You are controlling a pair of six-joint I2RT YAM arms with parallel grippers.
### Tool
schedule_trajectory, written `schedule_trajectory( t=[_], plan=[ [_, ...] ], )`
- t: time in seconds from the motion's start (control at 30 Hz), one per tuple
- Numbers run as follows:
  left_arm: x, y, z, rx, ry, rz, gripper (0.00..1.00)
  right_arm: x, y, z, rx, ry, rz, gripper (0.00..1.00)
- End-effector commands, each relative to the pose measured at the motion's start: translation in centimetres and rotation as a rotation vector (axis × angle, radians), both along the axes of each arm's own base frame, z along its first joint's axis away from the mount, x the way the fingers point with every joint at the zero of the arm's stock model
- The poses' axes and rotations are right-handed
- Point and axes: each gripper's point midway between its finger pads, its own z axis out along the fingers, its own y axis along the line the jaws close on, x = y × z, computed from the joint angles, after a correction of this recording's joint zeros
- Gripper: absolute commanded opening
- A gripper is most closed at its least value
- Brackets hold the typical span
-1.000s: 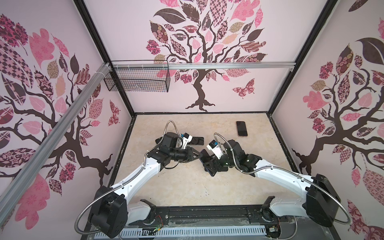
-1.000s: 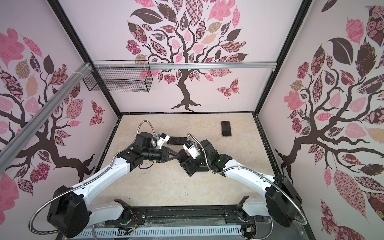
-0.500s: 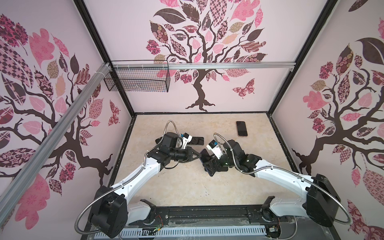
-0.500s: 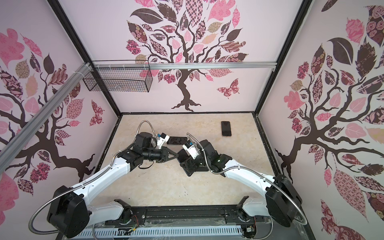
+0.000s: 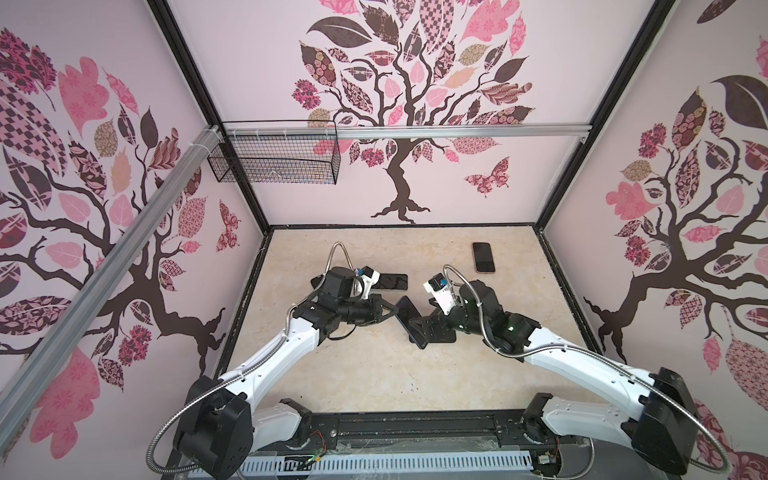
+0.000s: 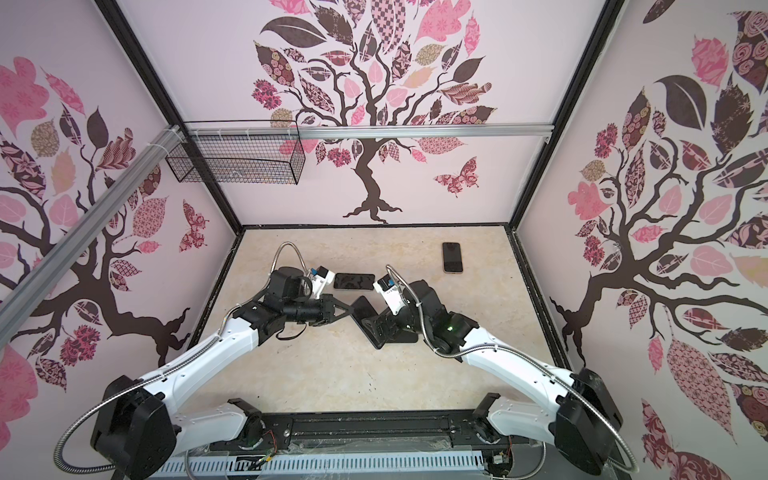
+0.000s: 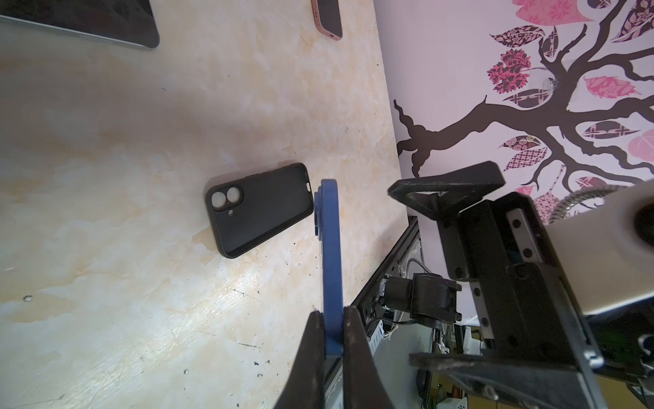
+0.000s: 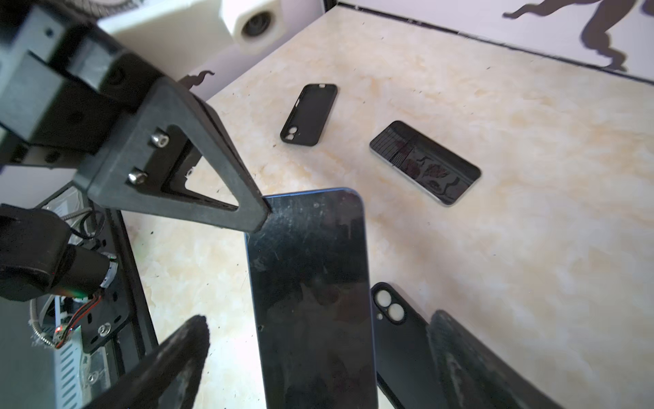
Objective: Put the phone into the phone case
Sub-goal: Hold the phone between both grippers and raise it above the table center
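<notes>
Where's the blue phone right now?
The blue phone is in the middle in both top views, pinched by the left fingers, beside the nearest black case.

Blue-bodied phone, dark scuffed screen, held edge-on at a tilt, one short end pinched in the left gripper; can't tell whether its far end meets the table. Black phone case, empty, twin round camera holes at one corner, lies flat on the table just beside the phone.

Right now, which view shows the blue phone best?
The right wrist view: the blue phone faces it, large. The left wrist view shows only its thin edge; both top views show it small, dark.
</notes>
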Motion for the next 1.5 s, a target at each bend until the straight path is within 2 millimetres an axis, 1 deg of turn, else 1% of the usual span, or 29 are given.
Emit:
schedule_trajectory(
  t=[0.0,0.03,0.13,0.27,0.37,0.47,0.53,0.57,0.67,0.77,0.83,1.0,1.1,1.23,1.47],
  plan=[
    [0.6,0.5,1.2,-0.016,-0.099,0.022,0.00,0.6,-1.8,1.0,0.027,-0.025,-0.109,1.00],
    [0.6,0.6,1.2,-0.016,-0.106,0.028,0.00,0.5,-2.2,0.8,0.033,-0.010,-0.123,1.00],
    [0.8,0.9,2.0,-0.031,-0.153,0.050,0.00,0.7,-3.6,0.2,0.078,0.053,-0.177,1.00],
    [1.3,2.0,3.4,-0.101,-0.216,0.109,0.00,1.4,-5.8,-0.7,0.220,0.189,-0.251,0.99],
    [1.8,3.3,4.0,-0.143,-0.242,0.166,0.00,1.4,-6.2,-0.6,0.360,0.259,-0.249,0.94],
    [1.9,4.1,4.8,-0.209,-0.272,0.206,0.00,1.1,-5.8,-0.5,0.491,0.319,-0.241,0.90],
    [1.8,4.6,4.9,-0.223,-0.276,0.227,0.00,1.2,-5.4,-0.6,0.569,0.369,-0.239,0.86],
    [1.9,4.7,5.7,-0.244,-0.312,0.235,0.00,1.2,-5.1,-0.7,0.606,0.394,-0.231,0.84],
    [1.5,5.0,6.5,-0.284,-0.347,0.246,0.00,1.2,-4.6,-0.8,0.715,0.445,-0.206,0.76],
    [1.1,5.0,7.1,-0.319,-0.367,0.244,0.00,1.1,-4.4,0.1,0.816,0.433,-0.169,0.70],
    [0.9,5.0,7.5,-0.338,-0.376,0.241,0.00,1.1,-4.1,0.4,0.830,0.427,-0.141,0.66],
    [0.6,5.1,8.2,-0.397,-0.389,0.244,0.00,0.8,-3.7,2.3,0.892,0.382,-0.065,0.59],
    [0.4,5.0,8.7,-0.458,-0.399,0.244,0.00,0.9,-3.6,2.9,0.915,0.379,-0.050,0.54],
    [0.3,5.0,9.1,-0.529,-0.396,0.241,0.00,1.2,-3.1,3.1,0.927,0.396,-0.028,0.51],
    [0.3,4.8,9.4,-0.569,-0.392,0.232,0.00,1.5,-2.2,3.5,0.940,0.422,0.021,0.50]
  ],
)
